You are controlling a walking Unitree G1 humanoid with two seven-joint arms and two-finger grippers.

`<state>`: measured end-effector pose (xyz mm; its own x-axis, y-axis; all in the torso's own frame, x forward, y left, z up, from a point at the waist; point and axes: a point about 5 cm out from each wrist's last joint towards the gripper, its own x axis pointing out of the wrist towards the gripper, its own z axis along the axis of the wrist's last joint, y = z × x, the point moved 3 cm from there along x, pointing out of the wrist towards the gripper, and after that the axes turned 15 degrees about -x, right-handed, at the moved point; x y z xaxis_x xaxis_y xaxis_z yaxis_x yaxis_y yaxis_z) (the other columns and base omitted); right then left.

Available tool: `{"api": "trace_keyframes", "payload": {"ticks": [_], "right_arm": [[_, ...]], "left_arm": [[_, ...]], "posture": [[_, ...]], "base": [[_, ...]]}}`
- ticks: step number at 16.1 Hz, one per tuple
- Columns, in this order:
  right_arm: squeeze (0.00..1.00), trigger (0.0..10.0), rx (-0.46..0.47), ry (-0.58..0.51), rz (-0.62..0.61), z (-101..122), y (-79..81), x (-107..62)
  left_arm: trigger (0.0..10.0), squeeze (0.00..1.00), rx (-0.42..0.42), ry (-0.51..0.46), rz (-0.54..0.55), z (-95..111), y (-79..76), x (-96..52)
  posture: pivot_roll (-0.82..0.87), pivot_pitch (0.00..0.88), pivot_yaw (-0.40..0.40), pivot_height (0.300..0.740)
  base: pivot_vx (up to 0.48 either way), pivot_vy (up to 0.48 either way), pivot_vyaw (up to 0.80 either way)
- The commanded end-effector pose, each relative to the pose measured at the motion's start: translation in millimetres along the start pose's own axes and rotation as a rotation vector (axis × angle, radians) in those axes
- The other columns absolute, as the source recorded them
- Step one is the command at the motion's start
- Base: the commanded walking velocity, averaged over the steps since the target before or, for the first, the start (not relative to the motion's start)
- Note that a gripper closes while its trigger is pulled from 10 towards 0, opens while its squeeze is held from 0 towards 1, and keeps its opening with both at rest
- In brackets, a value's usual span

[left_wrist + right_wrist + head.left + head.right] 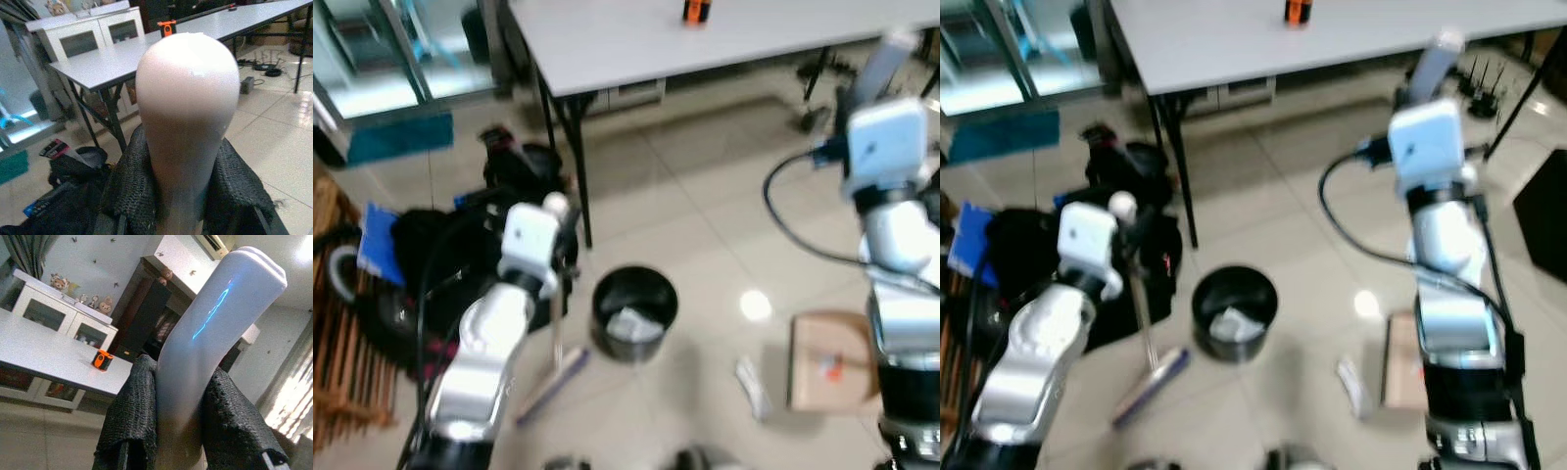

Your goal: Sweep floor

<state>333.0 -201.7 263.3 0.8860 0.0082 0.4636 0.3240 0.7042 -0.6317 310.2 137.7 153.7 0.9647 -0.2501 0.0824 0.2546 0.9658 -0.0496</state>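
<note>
Broom shaft [1143, 328] blurred; right arm's handle [205, 342] cut off below; floor litter [753, 387] unidentifiable.

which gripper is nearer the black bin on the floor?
Left. The left gripper, shut on the broom handle, is held high above the floor, to the black bin's left. The right gripper, shut on a grey handle, is raised well off to the bin's right.

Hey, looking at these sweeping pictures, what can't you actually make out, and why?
- Broom handle: its lower length is hidden in the left wrist view by the left gripper.
- Pale handle in the right gripper: what it belongs to is hidden behind the right arm in the eye views.
- Contents of the black bin: blurred, something pale.
- Orange object on the table: too small to identify.
</note>
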Motion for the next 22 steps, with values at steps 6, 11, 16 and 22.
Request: {"api": "trace_keyframes", "payload": {"ticks": [6, 11, 16, 22], "right_arm": [[0.00, 10.0, 0.373, 0.066, -0.080, -17.9, 13.5, -20.2], [0.00, 10.0, 0.456, 0.077, -0.027, -12.6, 39.3, -27.3], [0.00, 10.0, 0.520, 0.118, -0.015, -16.5, 51.1, -33.8], [0.00, 10.0, 0.555, 0.131, 0.028, -11.4, 64.4, -36.4]], "left_arm": [[10.0, 0.00, 0.001, -0.022, 0.005, 7.4, -3.1, 0.2], [10.0, 0.00, 0.001, -0.034, 0.019, 10.6, -3.0, 4.6], [10.0, 0.00, 0.001, -0.043, 0.019, 13.6, -3.9, 8.2], [10.0, 0.00, -0.044, -0.012, 0.068, 13.1, 5.5, 11.8]], "posture": [[-0.06, 0.094, 0.045, 0.740], [-0.06, 0.098, 0.048, 0.740], [-0.06, 0.095, 0.052, 0.740], [-0.05, 0.084, 0.050, 0.740]], "base": [[0.000, -0.477, 0.00], [0.000, -0.471, 0.00], [0.000, -0.466, 0.00], [0.000, 0.168, 0.00]]}}
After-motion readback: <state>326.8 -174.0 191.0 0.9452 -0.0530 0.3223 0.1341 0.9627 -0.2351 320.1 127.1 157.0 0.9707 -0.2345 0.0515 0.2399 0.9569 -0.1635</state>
